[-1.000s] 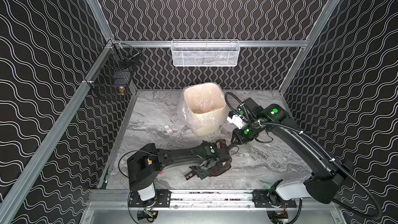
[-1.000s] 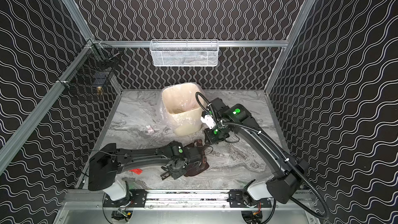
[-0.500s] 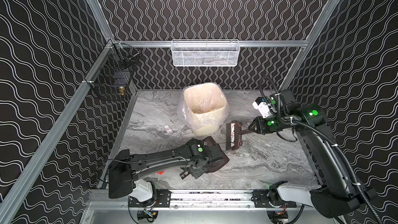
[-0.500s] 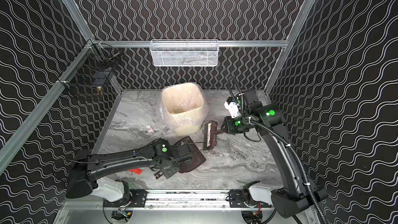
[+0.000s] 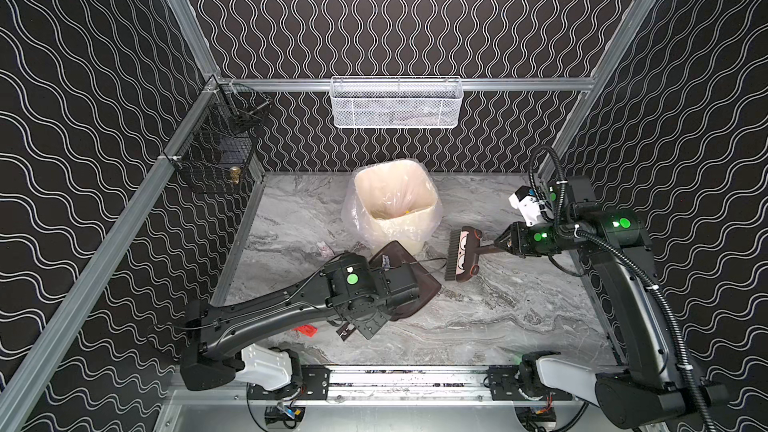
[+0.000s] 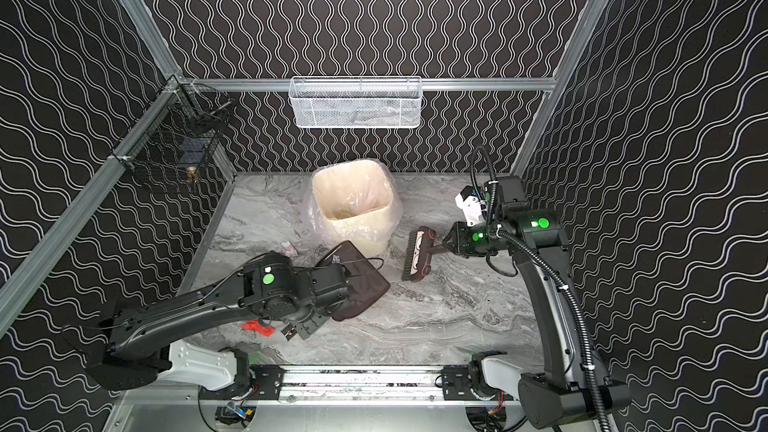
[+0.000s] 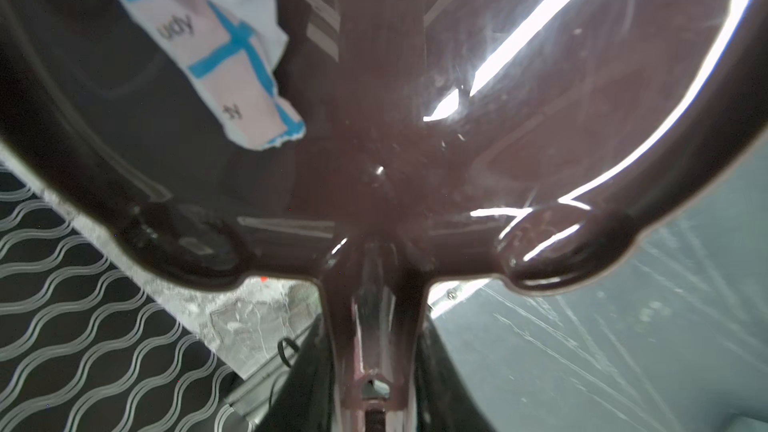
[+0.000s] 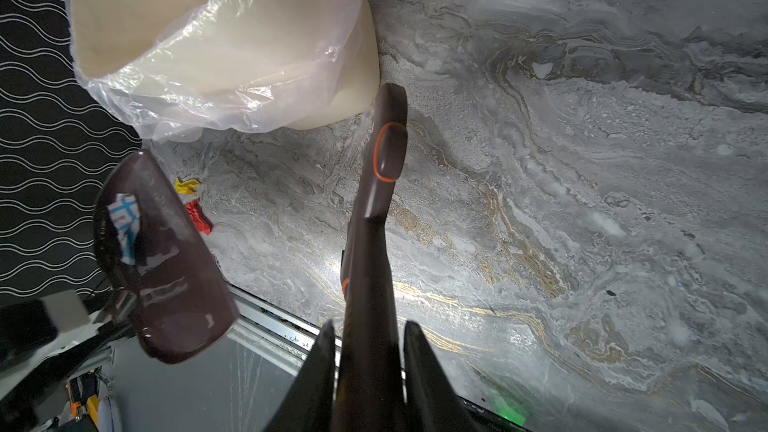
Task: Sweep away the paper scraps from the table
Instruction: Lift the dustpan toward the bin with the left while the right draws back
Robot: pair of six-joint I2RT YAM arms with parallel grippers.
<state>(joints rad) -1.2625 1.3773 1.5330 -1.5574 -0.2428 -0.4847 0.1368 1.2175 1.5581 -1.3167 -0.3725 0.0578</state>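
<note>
My left gripper (image 7: 376,388) is shut on the handle of a dark brown dustpan (image 5: 409,280) (image 6: 365,284), held tilted above the table (image 5: 498,317) just in front of the bin. A white paper scrap with blue marks (image 7: 224,56) (image 8: 124,218) lies inside the pan. My right gripper (image 5: 500,245) (image 8: 370,351) is shut on the handle of a brown brush (image 5: 461,255) (image 8: 384,160), to the right of the pan and apart from it. On the table lie a red scrap (image 5: 305,330) (image 6: 257,327), a pale scrap (image 5: 324,248) and a yellow scrap (image 8: 187,185).
A cream bin (image 5: 432,201) (image 8: 357,56) with a clear liner stands at the back middle of the table. A white mesh basket (image 5: 395,103) hangs on the back wall and a black wire basket (image 5: 216,155) on the left wall. The left arm is raised over the front left.
The right arm has drawn the brush away from the dustpan to the right. The left arm has raised the dustpan and carried it back toward the bin.
</note>
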